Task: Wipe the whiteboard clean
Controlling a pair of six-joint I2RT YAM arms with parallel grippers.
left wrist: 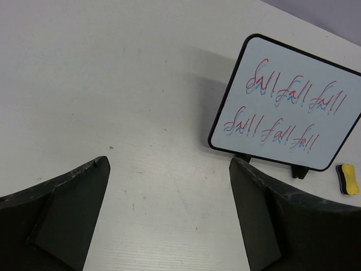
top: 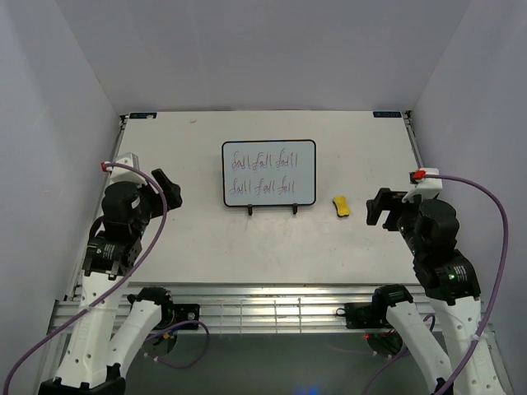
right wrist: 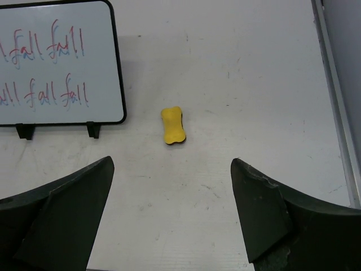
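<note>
The whiteboard stands on its black-footed stand at mid table, with two rows of red-blue scribbles. It also shows in the left wrist view and the right wrist view. A small yellow eraser lies on the table just right of the board; it shows in the right wrist view and the left wrist view. My left gripper is open and empty, left of the board. My right gripper is open and empty, right of the eraser.
The table's right edge rail runs beside my right gripper. Grey walls enclose the table on three sides. An aluminium rail runs along the near edge between the arm bases.
</note>
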